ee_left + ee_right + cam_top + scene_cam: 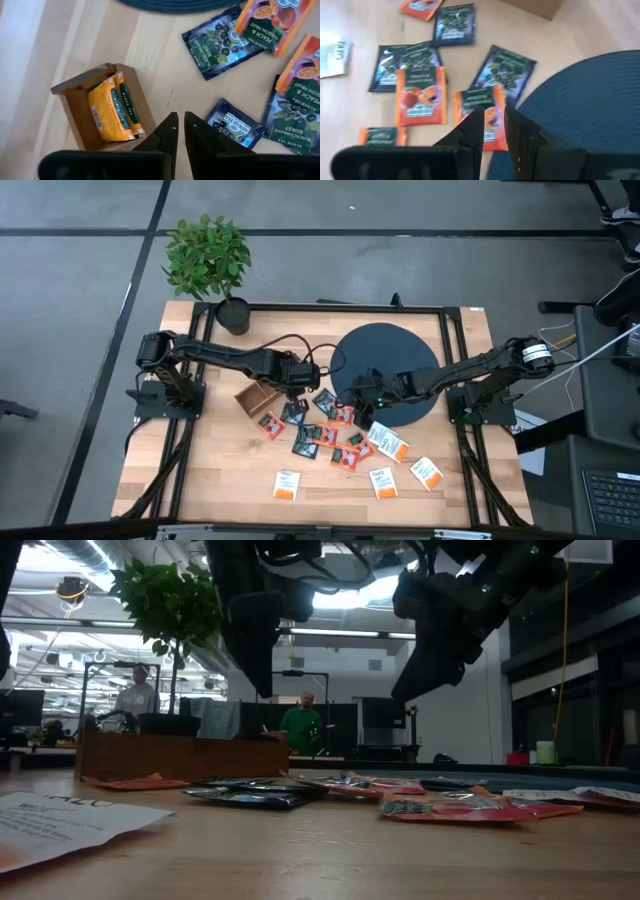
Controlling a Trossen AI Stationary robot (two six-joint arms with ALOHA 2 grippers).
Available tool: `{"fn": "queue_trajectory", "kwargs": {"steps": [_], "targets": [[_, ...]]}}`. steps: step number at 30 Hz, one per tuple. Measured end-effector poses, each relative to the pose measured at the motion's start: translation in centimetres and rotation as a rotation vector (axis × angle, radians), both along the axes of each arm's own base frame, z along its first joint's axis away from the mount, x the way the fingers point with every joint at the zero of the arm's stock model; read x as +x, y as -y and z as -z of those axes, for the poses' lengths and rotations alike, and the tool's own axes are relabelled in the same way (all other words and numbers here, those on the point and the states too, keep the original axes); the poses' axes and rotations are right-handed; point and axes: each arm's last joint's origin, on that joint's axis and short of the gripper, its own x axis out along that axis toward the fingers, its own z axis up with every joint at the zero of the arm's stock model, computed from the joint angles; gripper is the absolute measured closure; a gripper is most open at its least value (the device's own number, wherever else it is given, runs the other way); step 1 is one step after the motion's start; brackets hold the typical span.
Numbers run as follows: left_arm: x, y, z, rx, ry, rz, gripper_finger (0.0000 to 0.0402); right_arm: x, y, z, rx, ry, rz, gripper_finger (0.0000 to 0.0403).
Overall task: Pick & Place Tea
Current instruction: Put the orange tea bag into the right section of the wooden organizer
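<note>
The tea sachets lie flat on the wooden table, in a loose cluster: dark blue-black ones [306, 439], red-orange ones [345, 457] and white ones with an orange band [383, 481]. Two orange sachets [112, 107] stand on edge inside the small brown wooden box [258, 396]. My left gripper [298, 389] [181, 131] hovers beside the box's right side, shut and empty. My right gripper [362, 402] [494, 125] hovers above a red-orange sachet [480, 107] at the dark disc's edge, its fingers a little apart and empty. In the low view both grippers are well above the table.
The large dark round disc [400, 350] lies on the table's far right half, under my right arm. A potted plant [205, 255] stands at the far left corner. Bare wood [210, 470] shows at the near left. People [303, 725] are in the room beyond the table.
</note>
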Motion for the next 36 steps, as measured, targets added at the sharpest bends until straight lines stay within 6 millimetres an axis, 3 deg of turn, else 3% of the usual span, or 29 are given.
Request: {"fn": "queue_trajectory", "kwargs": {"steps": [13,20,29,36], "targets": [[1.0,-0.4,2.3,0.051,-0.065,-0.005,0.0375,0.0,0.1,0.1,-0.025,-0.01,-0.011,0.0325],[1.5,1.8,0.5,-0.196,0.098,0.092,0.0375,-0.5,-0.6,0.4,0.097,-0.074,-0.106,0.0325],[2.3,4.2,2.2,-0.332,0.092,0.005,0.0375,-0.6,-2.9,0.7,0.177,-0.074,-0.161,0.0324],[3.6,5.9,4.2,-0.369,0.116,-0.053,0.0369,0.7,-4.9,3.4,0.152,-0.081,-0.209,0.0324]]}}
